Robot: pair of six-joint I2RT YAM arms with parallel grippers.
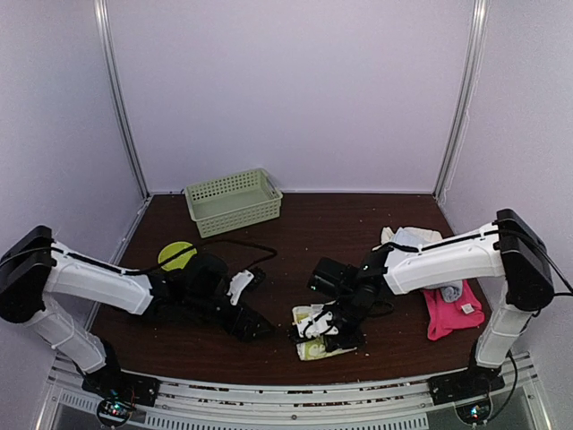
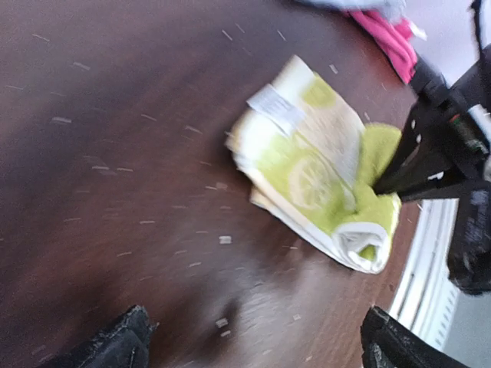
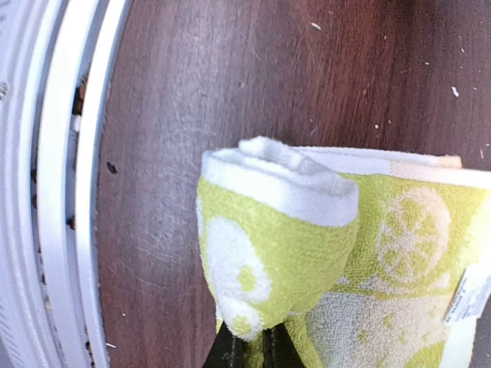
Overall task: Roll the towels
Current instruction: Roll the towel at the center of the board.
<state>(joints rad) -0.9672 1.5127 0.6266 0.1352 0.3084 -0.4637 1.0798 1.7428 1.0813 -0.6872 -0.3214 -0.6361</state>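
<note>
A lime-green towel with lemon print (image 1: 313,343) lies partly rolled near the table's front edge, its white tag (image 2: 275,107) facing up. My right gripper (image 1: 326,328) is shut on a raised fold at the rolled end (image 3: 276,230), and its dark fingers (image 3: 230,354) pinch the cloth from above. My left gripper (image 1: 253,325) sits just left of the towel (image 2: 314,172), open wide, with bare table between its fingertips (image 2: 115,346). A hot pink towel (image 1: 452,310), a light blue one (image 1: 449,291) and a cream-white one (image 1: 408,236) lie in a heap under the right arm.
A green plastic basket (image 1: 233,202) stands at the back left. A lime-green bowl stands behind the left arm. The white front rail (image 3: 65,192) runs close beside the rolled towel end.
</note>
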